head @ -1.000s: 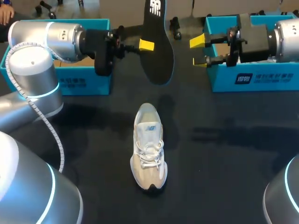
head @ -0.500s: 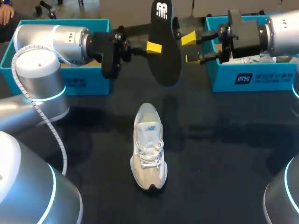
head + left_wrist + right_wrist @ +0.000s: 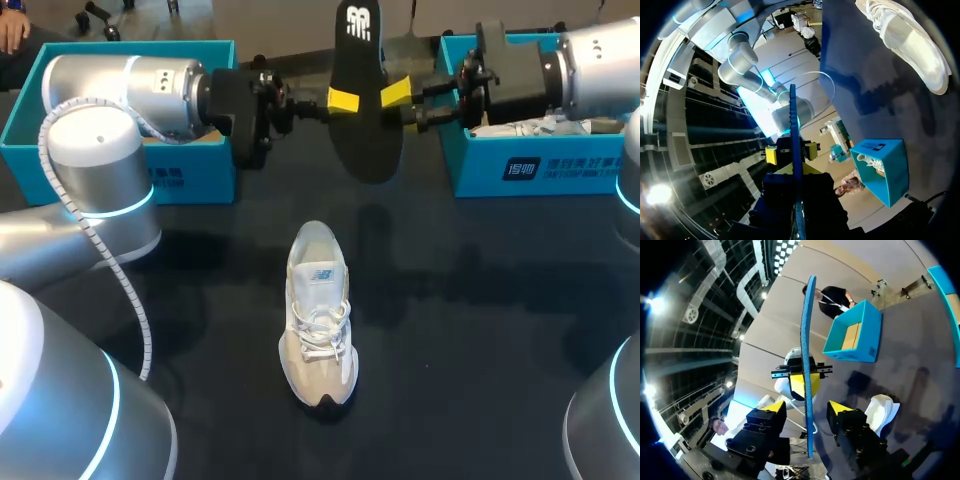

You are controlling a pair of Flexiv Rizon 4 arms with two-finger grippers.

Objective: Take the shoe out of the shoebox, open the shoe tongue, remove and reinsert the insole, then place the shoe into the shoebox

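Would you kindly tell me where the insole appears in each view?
Head view: insole upright in mid-air, beyond the white shoe.
Left wrist view: insole edge-on, held in the left gripper.
Right wrist view: insole edge-on inside the open right gripper.
Shared landmark: the white shoe.

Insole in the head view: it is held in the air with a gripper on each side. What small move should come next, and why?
Probably close the right gripper on the insole. Its open fingers straddle the insole's edge with a gap on each side, so only the left gripper is shut on it. A second grip looks needed before any handover.
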